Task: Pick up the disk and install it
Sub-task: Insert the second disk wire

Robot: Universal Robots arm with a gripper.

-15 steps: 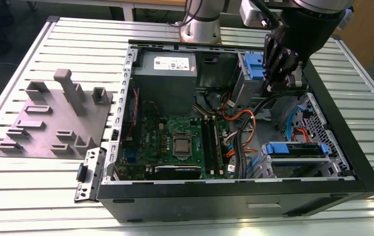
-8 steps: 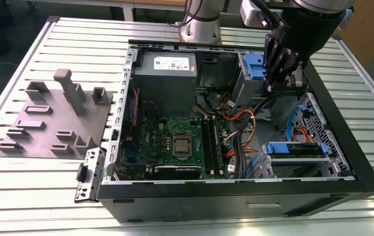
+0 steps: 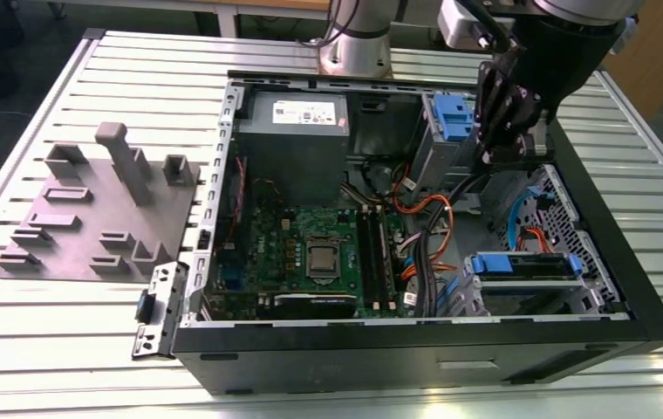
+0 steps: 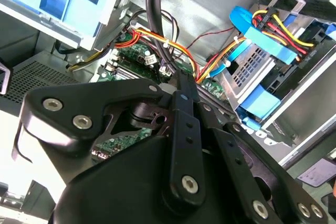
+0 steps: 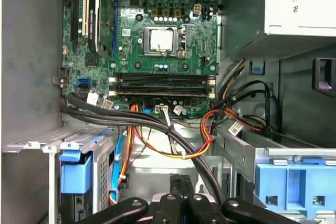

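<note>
Disk (image 3: 523, 264) lies in the drive bay (image 3: 529, 297), below and apart from the claw (image 3: 498, 155). Claw closed, holding nothing. Arm (image 3: 564, 44) points it steeply down into the open case (image 3: 425, 349).

The arm's silver base column (image 3: 355, 39) stands upright, well off to the exterior view's left of the gripper (image 3: 499, 155). Directly above the gripper sits the thick black wrist (image 3: 564, 39), with a pale grey block (image 3: 469, 22) fixed to the wrist's side on the exterior view's left. From the wrist the gripper hangs nearly straight down, tips lowest. In both wrist views the gripper (image 4: 181, 82) (image 5: 181, 181) is drawn closed: its black fingers (image 5: 181, 184) meet at the centre line. The outer links (image 4: 63, 114) fold in close on either side. Their bolted pivots (image 5: 168, 199) line up in a row just behind the tips.
</note>
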